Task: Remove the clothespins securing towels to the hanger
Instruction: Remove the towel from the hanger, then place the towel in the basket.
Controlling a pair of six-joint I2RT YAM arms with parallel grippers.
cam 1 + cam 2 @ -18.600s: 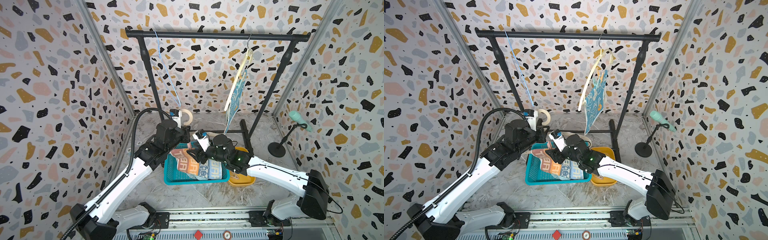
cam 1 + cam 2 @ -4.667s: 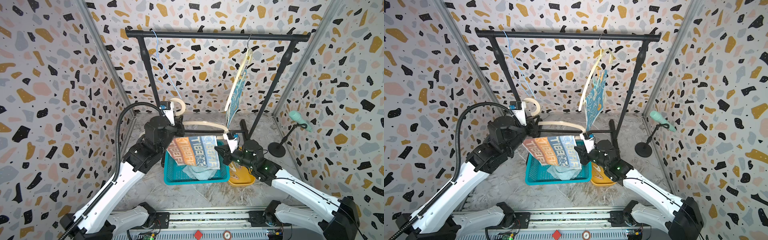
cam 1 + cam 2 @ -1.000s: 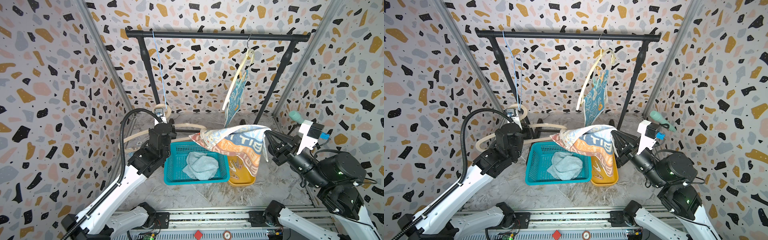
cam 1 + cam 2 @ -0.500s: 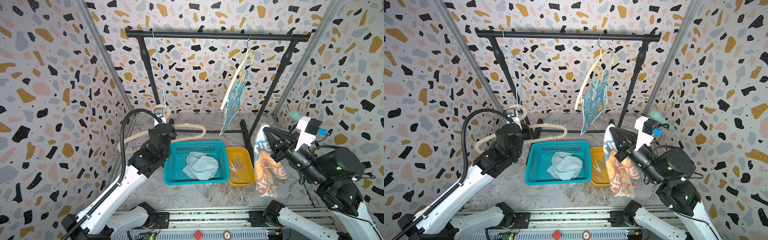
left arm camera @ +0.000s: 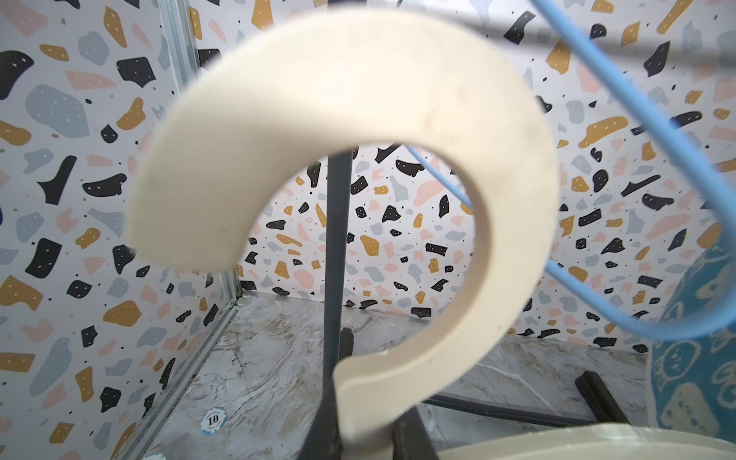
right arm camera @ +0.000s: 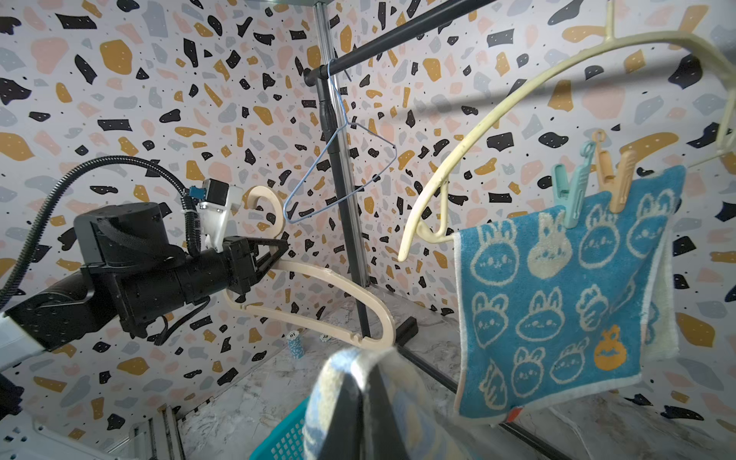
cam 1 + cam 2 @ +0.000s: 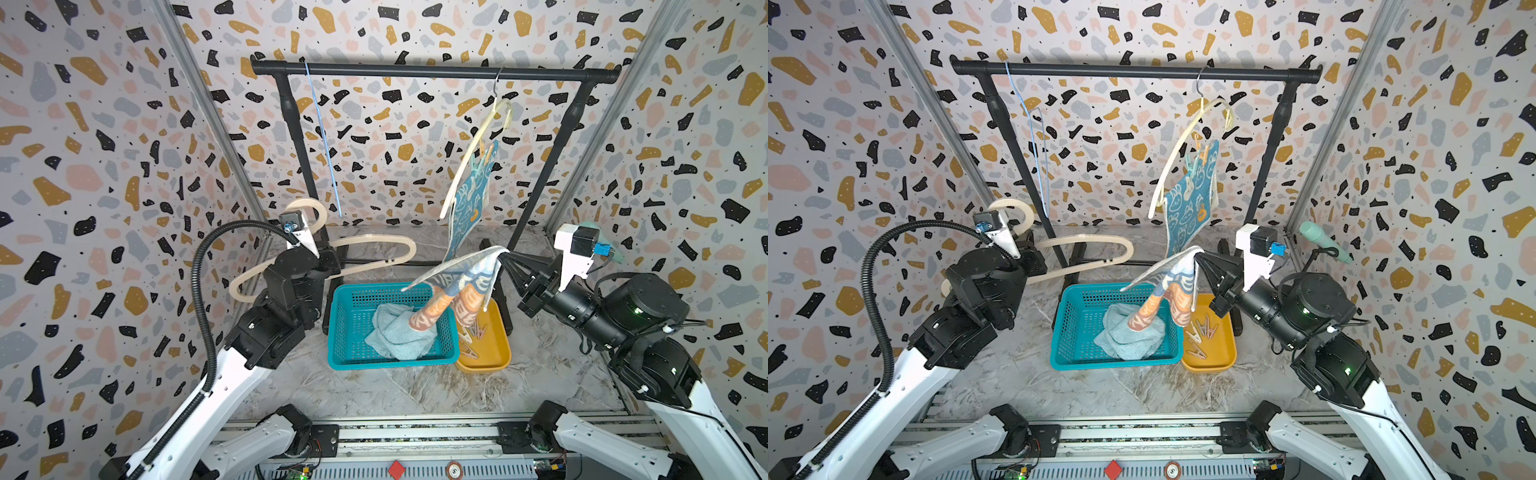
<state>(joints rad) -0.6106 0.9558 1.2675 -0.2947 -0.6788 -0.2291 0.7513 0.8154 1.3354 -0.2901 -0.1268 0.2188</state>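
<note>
1. The black rack (image 7: 432,71) spans the back of the cell at 12 o'clock in both top views.
2. The left gripper (image 7: 331,261) sits at 9 o'clock from the basket. Its jaws are clamped on the neck of a bare cream hanger (image 5: 358,99). The hanger is held off the floor, roughly level, with its hook toward 12 o'clock.
3. The right gripper (image 7: 507,257), at 3 o'clock from the basket, is pinched together on an edge of the striped towel (image 7: 461,282). The towel drapes from the jaws, and its lower end hangs over the basket's 3 o'clock half. Whether it touches the cloth below cannot be told.
4. The teal basket (image 7: 390,362) stands mid-floor and holds the crumpled pale blue towel (image 7: 395,332).
5. The rabbit towel (image 6: 557,298) hangs at 1 o'clock from the basket, on a second hanger (image 6: 414,215) hooked over the rack.
6. The yellow tray (image 7: 494,353) sits just beside the basket at 3 o'clock, with loose pegs (image 7: 471,332) lying in it.
7. A mint peg (image 6: 571,191) and a peach peg (image 6: 615,179) stand side by side, gripping the rabbit towel's top edge.
</note>
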